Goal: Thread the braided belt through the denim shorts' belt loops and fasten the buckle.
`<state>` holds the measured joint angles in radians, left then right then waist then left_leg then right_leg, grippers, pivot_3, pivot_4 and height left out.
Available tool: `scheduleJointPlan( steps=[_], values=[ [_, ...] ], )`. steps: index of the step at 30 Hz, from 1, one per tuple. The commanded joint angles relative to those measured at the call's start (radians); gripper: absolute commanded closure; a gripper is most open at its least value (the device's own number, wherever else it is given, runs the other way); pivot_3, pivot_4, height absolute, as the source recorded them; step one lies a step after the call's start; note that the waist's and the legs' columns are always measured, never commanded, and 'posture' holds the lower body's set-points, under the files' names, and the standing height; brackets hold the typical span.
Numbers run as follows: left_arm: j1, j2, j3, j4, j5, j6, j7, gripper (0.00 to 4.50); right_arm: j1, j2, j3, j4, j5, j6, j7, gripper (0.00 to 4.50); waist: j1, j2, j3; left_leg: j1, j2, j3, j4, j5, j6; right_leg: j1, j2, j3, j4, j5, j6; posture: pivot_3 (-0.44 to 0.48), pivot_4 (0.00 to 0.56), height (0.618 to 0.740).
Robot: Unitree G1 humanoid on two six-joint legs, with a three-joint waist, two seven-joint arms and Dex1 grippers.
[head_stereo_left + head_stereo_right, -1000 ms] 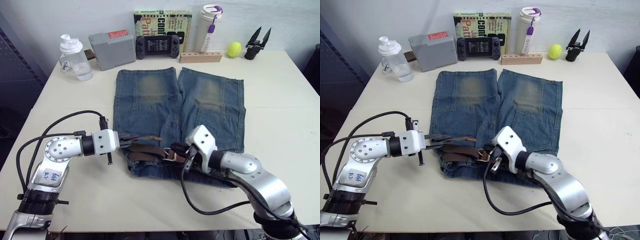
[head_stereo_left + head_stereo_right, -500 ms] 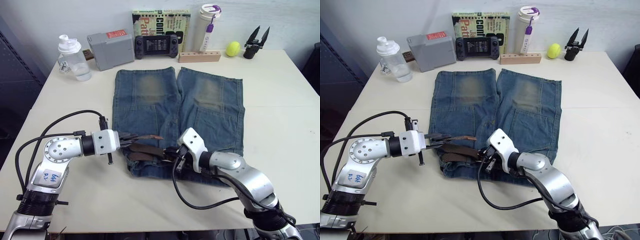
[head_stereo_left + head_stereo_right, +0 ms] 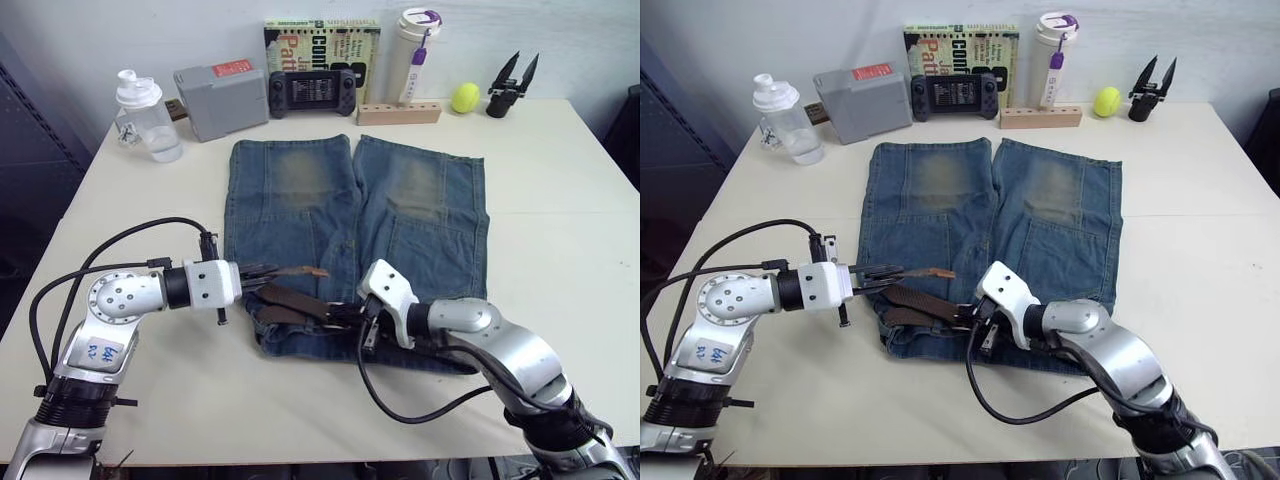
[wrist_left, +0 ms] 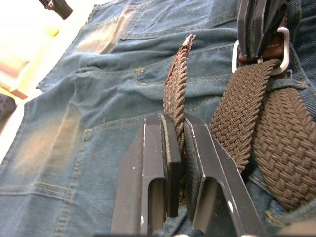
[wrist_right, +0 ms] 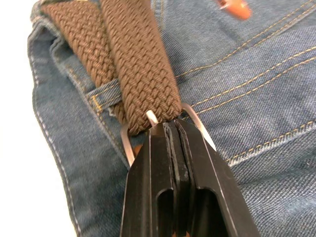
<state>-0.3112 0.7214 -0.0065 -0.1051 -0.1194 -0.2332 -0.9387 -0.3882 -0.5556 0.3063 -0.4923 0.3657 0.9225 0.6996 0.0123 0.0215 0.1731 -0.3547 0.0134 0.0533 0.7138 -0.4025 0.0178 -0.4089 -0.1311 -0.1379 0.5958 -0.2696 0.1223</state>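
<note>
The denim shorts (image 3: pixel 400 190) lie flat on the table with the waistband toward me. The braided belt (image 3: pixel 295 300) runs along the waistband's left part and is doubled over itself. My left gripper (image 3: pixel 262 270) is shut on the braided belt (image 4: pixel 175 84) near its brown leather tip (image 3: pixel 312 270), which sticks out just above the denim. My right gripper (image 3: pixel 350 312) is shut on the silver buckle (image 5: pixel 148 121), with the strap passing through its frame. Beside the buckle, a belt loop (image 5: pixel 106 94) crosses the strap. The left wrist view also shows the right gripper (image 4: pixel 261 24) on the buckle (image 4: pixel 284 37).
Along the table's back edge stand a clear shaker bottle (image 3: pixel 145 115), a grey box (image 3: pixel 220 85), a game controller (image 3: pixel 310 92), a book (image 3: pixel 322 40), a white tumbler (image 3: pixel 418 45), a wooden block (image 3: pixel 400 112), a yellow ball (image 3: pixel 465 97) and a black gripper tool (image 3: pixel 510 85).
My right gripper has slid a little to the left along the waistband with the buckle. The left gripper keeps its hold on the belt near the tip, almost still.
</note>
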Motion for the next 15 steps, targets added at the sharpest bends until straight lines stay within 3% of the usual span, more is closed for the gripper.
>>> scheduleJointPlan(
  steps=[1,15],
  values=[
    [-0.009,0.002,0.008,-0.017,0.002,-0.019,0.014,4.5,-0.026,-0.033,0.009,0.069,-0.007,-0.007,0.043,4.42,0.001,0.0,0.0,0.0,0.0,0.0,0.0,0.0,0.0,0.0,0.0,0.0,0.0,0.0,0.0,0.0,0.15,0.726],
    [-0.012,0.001,0.005,-0.029,0.009,-0.032,0.031,4.5,-0.073,-0.06,-0.026,0.053,0.045,0.0,0.103,4.42,0.007,0.0,0.0,0.0,0.0,0.001,0.001,0.0,0.0,0.0,0.0,0.0,0.0,0.0,0.0,0.0,0.15,0.726]
  ],
)
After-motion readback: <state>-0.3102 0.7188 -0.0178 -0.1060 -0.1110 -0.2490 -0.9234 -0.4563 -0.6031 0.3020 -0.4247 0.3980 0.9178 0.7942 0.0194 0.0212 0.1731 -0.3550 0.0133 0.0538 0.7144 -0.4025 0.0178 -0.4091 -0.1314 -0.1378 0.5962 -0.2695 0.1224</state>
